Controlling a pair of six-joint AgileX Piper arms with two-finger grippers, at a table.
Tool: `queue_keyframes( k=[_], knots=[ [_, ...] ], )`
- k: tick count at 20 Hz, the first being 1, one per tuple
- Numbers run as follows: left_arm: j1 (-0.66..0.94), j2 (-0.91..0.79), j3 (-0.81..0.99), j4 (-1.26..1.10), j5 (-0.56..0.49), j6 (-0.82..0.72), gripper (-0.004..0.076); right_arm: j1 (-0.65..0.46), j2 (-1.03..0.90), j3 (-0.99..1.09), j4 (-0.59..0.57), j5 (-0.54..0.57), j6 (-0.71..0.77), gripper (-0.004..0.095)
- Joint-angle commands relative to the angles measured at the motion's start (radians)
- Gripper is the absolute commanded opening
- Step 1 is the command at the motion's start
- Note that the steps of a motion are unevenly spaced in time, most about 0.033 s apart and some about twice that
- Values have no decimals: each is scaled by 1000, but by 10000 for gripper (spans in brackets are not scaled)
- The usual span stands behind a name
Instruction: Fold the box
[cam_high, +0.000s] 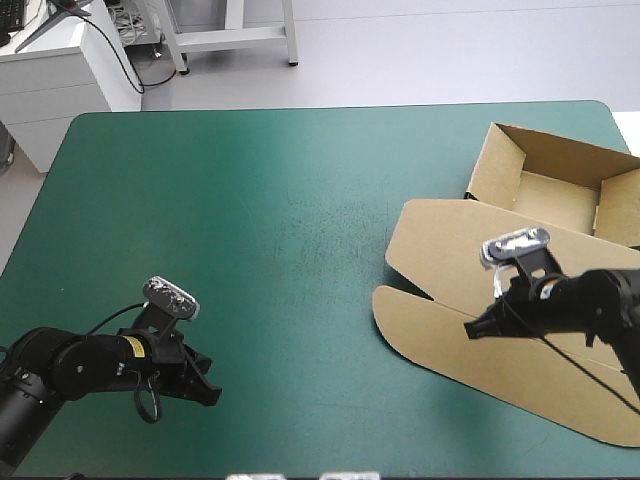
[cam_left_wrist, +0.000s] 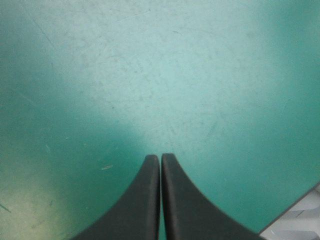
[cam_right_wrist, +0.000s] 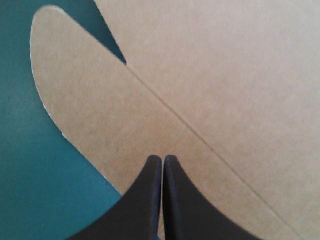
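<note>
- Brown box (cam_high: 470, 260) on the right half of the table (cam_high: 250, 220), stretching from near the far right corner down toward the near edge. Part built, not finished.
- Done so far, by the look of it: tray (cam_high: 548, 195) at the end nearest the far right corner, walls raised around a shallow hollow, open on top.
- Left to do, as a judgement: lid (cam_high: 450, 250) lying flat on the teal-green cover, spread out from the tray toward the near edge.
- Also left: long rounded flap (cam_high: 430, 335) along the lid's outer side, flat on the table, not turned up along its crease (cam_right_wrist: 200, 140).
- Perhaps half done at best: walls up, lid and flap not yet worked.
- Right claw (cam_high: 473, 328) low over the flap, just beside the crease, black fingers pressed together into one point, holding nothing. Contact with the board not clear enough to tell.
- Seen from the right wrist: tips over plain brown board, rounded end of the flap ahead and to one side, teal-green cover beyond its edge.
- Left claw (cam_high: 205, 392) toward the near left corner of the table, well apart from the box, also pressed together and empty.
- Seen from the left wrist: nothing but bare, lightly scuffed cover ahead of the tips.
- Likely need for the next move: getting under or against the flap to raise it, with only the right claw near enough to act.
</note>
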Motion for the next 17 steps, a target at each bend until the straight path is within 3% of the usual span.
queue_keyframes(
  k=[1,10,17],
  knots=[
    [-7,-54,0,-68,-41,45,-8,1,-116,80,9,-63,-20,-4],
    [-7,-188,146,-77,-41,47,-8,1,-384,273,9,-126,-28,-4],
    [-7,-227,197,-91,-43,47,-8,1,-506,354,13,-96,-4,-4]
  ],
)
